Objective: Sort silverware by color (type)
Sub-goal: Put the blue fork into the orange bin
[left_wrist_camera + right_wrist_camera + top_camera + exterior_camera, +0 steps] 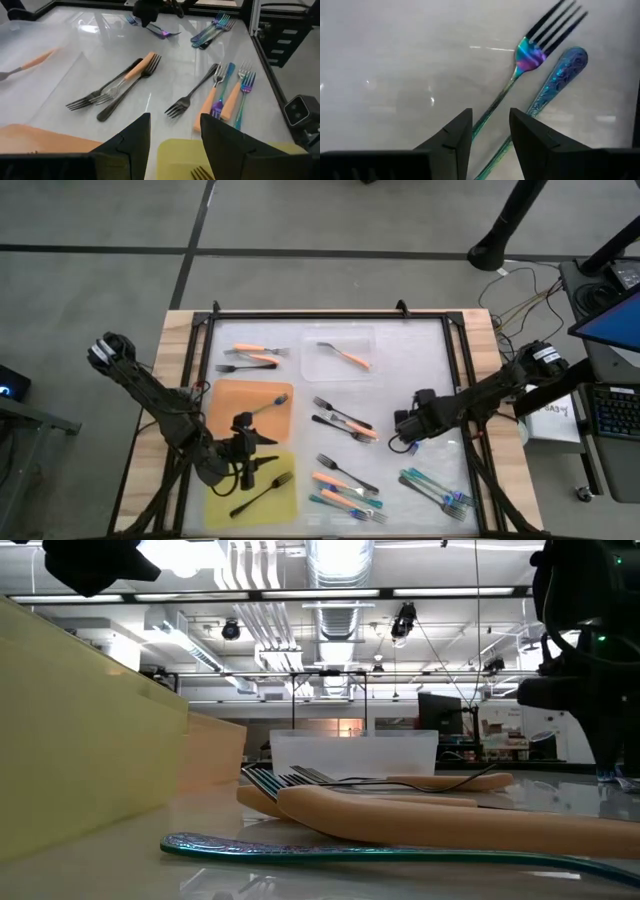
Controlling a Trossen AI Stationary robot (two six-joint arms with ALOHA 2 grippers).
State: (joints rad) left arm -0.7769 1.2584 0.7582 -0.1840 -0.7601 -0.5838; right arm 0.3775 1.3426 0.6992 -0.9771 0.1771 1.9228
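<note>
From overhead I see my left gripper [262, 452] at about seven o'clock on the table, fingers apart and empty over the seam between the orange bin [228, 402] and yellow bin [222, 498], its arm covering part of both. My right gripper [490, 131] sits near four o'clock, fingers apart with a teal fork's [517, 80] handle running between them, though I can't tell whether they touch it. The other forks [345, 480] lie scattered mid-table, and the low view shows only a blurred few.

- Ceiling lamps [180, 552] are blazing white overhead, flooding the scene evenly.
- Glare streaks are glinting off the glossy table [165, 75].
- Nearest teal handle [400, 852] is blurring softly.
</note>
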